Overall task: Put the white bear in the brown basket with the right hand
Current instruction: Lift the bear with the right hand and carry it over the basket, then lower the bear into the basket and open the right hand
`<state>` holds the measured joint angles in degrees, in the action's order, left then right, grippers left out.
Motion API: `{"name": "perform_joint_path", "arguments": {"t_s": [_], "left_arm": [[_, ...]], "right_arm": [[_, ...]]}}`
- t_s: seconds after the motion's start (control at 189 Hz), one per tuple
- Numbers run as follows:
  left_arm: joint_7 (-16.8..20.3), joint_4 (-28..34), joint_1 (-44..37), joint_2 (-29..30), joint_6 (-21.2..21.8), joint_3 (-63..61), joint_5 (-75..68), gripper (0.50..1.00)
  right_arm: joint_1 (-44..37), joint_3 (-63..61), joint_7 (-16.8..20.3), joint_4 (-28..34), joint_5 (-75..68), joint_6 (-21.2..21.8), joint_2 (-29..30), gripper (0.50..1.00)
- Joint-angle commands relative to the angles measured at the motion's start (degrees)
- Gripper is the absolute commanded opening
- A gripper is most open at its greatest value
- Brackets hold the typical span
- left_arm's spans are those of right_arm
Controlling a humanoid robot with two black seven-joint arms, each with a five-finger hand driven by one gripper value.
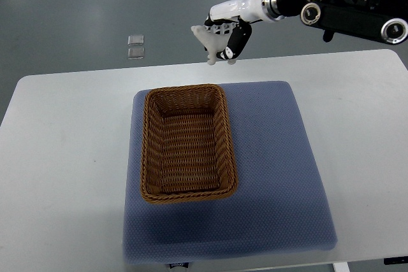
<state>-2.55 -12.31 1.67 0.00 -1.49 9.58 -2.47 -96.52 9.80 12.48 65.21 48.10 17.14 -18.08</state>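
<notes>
The brown wicker basket sits on a blue mat on the white table, and I see nothing inside it. My right hand hangs in the air beyond the table's far edge, just past the basket's far right corner. Its black fingers are closed and point partly downward with a white bear between them. The arm reaches in from the upper right. No other white bear shows anywhere in the view. My left arm is out of sight.
The blue mat covers the middle of the white table. Two small clear square pieces lie on the grey floor beyond the table's far edge.
</notes>
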Motion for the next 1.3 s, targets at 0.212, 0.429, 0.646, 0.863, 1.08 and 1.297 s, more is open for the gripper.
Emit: {"name": "perform_joint_path", "arguments": {"t_s": [0.212,0.429,0.646,0.863,1.08,1.297], "left_arm": [[0.0,0.0,0.0,0.0,0.08,-0.08,0.01,1.0],[0.0,0.09,0.0,0.0,0.08,-0.08,0.01,1.0],[0.0,0.09,0.0,0.0,0.08,-0.08,0.01,1.0],[0.0,0.09,0.0,0.0,0.08,-0.17,0.01,1.0],[-0.08,0.09,0.0,0.0,0.08,-0.17,0.01,1.0],[0.0,0.09,0.0,0.0,0.08,-0.17,0.01,1.0]], "right_arm": [[6.08,1.45,0.01,-5.62,0.16,-5.18,13.95,0.5],[12.23,1.72,0.01,-8.96,0.68,-7.29,18.08,0.5],[15.83,3.21,0.01,-11.16,3.32,-7.73,18.08,0.5],[17.06,3.21,-0.08,-11.6,3.67,-8.61,18.08,0.5],[19.52,3.21,-0.08,-12.04,3.67,-9.14,18.08,0.543],[19.79,3.12,-0.08,-12.57,3.67,-9.14,18.08,0.688]]}}
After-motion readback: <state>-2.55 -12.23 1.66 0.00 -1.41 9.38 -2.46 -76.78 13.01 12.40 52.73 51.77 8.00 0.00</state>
